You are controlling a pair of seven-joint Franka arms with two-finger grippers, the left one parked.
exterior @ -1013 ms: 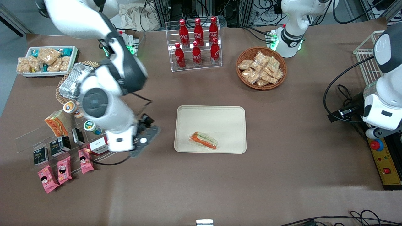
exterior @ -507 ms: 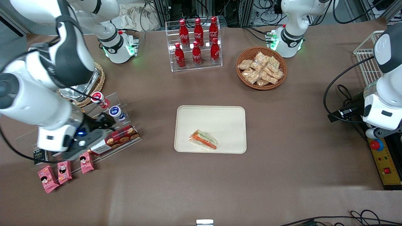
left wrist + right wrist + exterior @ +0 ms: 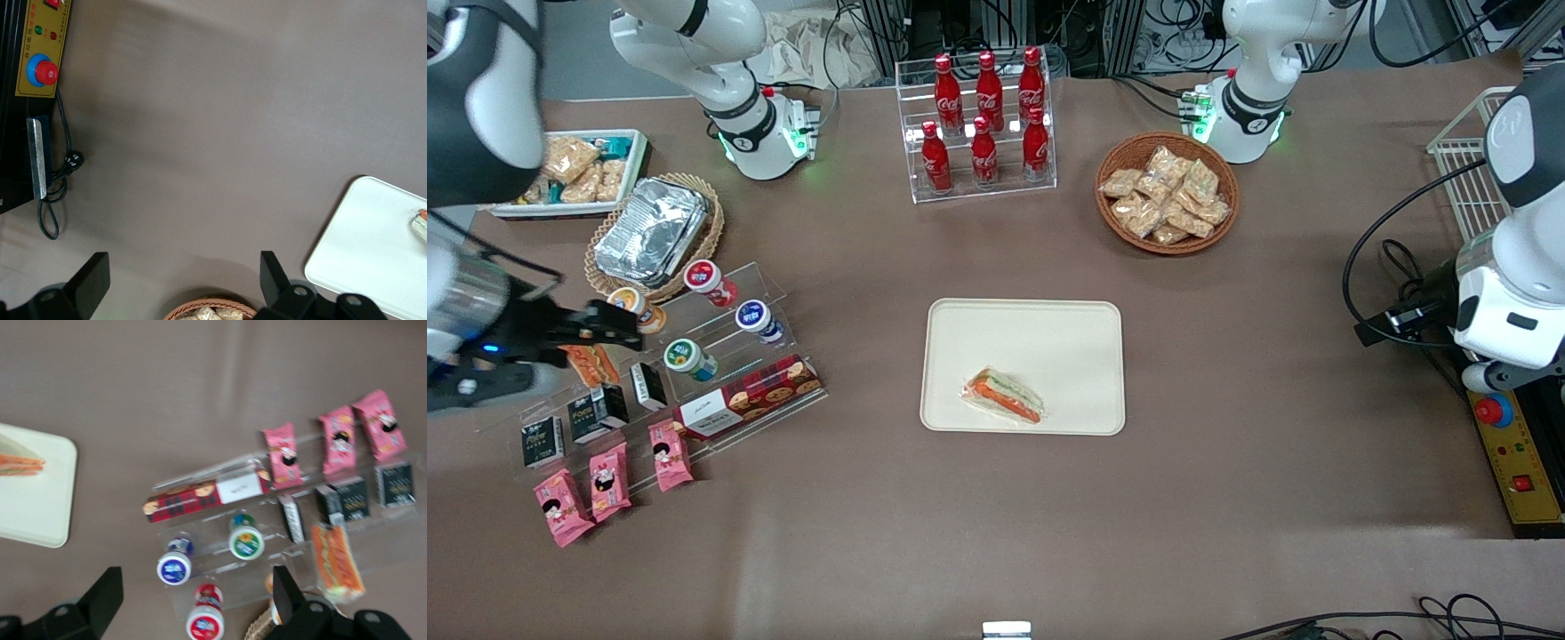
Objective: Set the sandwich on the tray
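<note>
One sandwich (image 3: 1003, 396) lies on the tray (image 3: 1023, 331); the tool (image 3: 193, 600) gapes wide, empty.

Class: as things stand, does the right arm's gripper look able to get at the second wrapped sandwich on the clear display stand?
Probably yes: the gripper, open, hangs well above that sandwich, with nothing between them.

The desk (image 3: 1227, 498) wears a matt brown cloth-like cover. The cream-beige rectangular tray (image 3: 1049, 338) looks smooth and matt, the triangular wedge sandwich (image 3: 1003, 396) on it wrapped in glossy clear plastic. The black matt gripper (image 3: 609, 324) hangs above a clear acrylic stepped rack (image 3: 774, 289) beside crinkled shiny foil containers (image 3: 651, 229) in a woven wicker basket (image 3: 707, 236).
</note>
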